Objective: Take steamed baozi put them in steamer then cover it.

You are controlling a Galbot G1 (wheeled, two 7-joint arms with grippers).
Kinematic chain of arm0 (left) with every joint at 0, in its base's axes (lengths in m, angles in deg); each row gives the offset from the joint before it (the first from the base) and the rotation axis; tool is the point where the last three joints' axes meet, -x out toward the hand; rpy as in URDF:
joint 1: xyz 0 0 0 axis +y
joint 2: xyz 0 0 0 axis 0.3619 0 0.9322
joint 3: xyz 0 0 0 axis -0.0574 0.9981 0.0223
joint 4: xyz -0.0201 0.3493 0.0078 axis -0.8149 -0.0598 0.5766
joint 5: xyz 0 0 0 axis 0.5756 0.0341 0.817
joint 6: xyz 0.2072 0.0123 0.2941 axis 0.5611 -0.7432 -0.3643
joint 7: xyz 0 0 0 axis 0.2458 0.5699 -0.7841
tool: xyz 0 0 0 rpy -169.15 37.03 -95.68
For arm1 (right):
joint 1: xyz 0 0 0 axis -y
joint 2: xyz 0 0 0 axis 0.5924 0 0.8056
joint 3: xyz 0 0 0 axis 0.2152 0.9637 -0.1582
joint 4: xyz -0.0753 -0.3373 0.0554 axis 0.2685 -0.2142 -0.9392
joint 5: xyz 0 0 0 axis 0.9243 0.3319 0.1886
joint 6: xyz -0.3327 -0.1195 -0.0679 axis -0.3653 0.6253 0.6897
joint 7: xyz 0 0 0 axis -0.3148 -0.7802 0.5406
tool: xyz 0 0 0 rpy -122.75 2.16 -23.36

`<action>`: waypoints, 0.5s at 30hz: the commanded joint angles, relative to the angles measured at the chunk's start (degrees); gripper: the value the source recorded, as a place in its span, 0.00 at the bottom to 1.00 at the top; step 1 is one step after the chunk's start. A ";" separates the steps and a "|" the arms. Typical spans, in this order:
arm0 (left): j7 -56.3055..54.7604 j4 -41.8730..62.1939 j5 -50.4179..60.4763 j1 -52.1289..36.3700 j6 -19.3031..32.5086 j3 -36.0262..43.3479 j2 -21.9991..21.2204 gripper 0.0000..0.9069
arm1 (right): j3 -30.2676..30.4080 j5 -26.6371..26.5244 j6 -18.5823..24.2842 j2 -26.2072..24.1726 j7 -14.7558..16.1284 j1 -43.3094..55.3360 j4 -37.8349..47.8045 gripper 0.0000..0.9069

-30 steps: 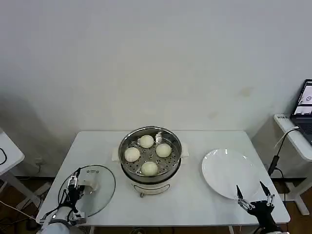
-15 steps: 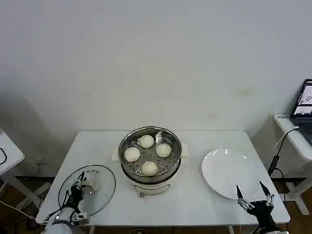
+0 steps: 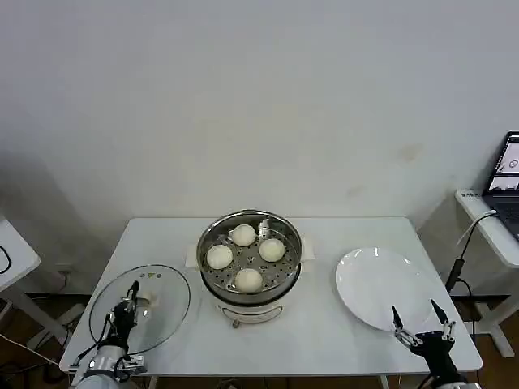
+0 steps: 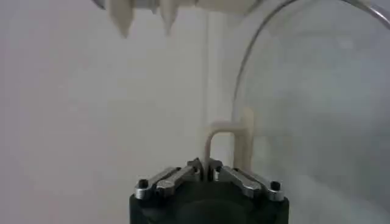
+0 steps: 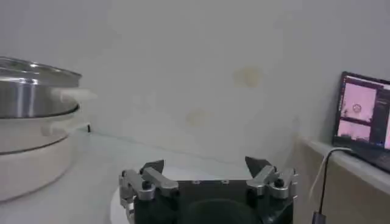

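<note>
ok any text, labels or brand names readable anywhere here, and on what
None can be read.
Laptop screen at the right edge: pink windows with marks too small and blurred to read.
Glass lid held by the left gripper: small printed marks, too small to read.
Steamer, white plate and right gripper: no print visible.

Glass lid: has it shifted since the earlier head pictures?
Yes. The glass lid, held by the left gripper, has lifted and edged left, away from the steamer.
</note>
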 commanded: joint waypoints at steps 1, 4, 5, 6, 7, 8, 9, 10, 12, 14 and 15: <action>-2.07 -9.92 0.19 3.48 -3.72 -3.68 1.05 0.00 | 1.04 0.81 0.35 -0.01 -0.12 0.14 0.19 1.00; -0.31 -12.40 0.20 3.94 -6.42 -5.09 2.57 0.00 | 1.60 1.51 0.59 -0.13 -0.22 0.45 0.50 1.00; -0.08 -12.75 0.06 3.84 -7.15 -5.61 3.04 0.00 | 1.67 1.50 0.61 -0.17 -0.26 0.50 0.59 1.00; 0.69 -13.25 -0.07 3.76 -8.06 -6.10 3.45 0.00 | 1.83 1.59 0.70 -0.18 -0.26 0.59 0.64 1.00; 1.70 -14.07 -0.88 3.77 -9.09 -6.54 3.82 0.00 | 1.88 1.62 0.73 -0.20 -0.27 0.62 0.67 1.00; 2.61 -14.83 -2.16 3.75 -10.12 -6.68 4.23 0.00 | 2.00 1.62 0.74 -0.36 -0.25 0.62 0.65 1.00; 3.83 -15.81 -2.67 3.62 -11.01 -6.78 4.46 0.00 | 2.06 1.63 0.73 -0.46 -0.27 0.63 0.64 1.00; 5.22 -16.56 -3.55 3.37 -12.19 -6.81 4.75 0.00 | 2.11 1.68 0.73 -0.56 -0.26 0.68 0.65 1.00; 8.07 -18.73 -5.89 2.89 -14.90 -6.38 5.59 0.00 | 2.11 1.69 0.69 -0.77 -0.27 0.82 0.59 1.00; 10.76 -20.68 -6.70 2.18 -17.01 -5.64 6.29 0.00 | 2.10 1.72 0.61 -0.85 -0.35 1.05 0.61 1.00; 11.88 -21.83 -7.46 1.49 -18.29 -5.00 6.61 0.00 | 2.11 1.84 0.59 -0.84 -0.38 1.09 0.67 1.00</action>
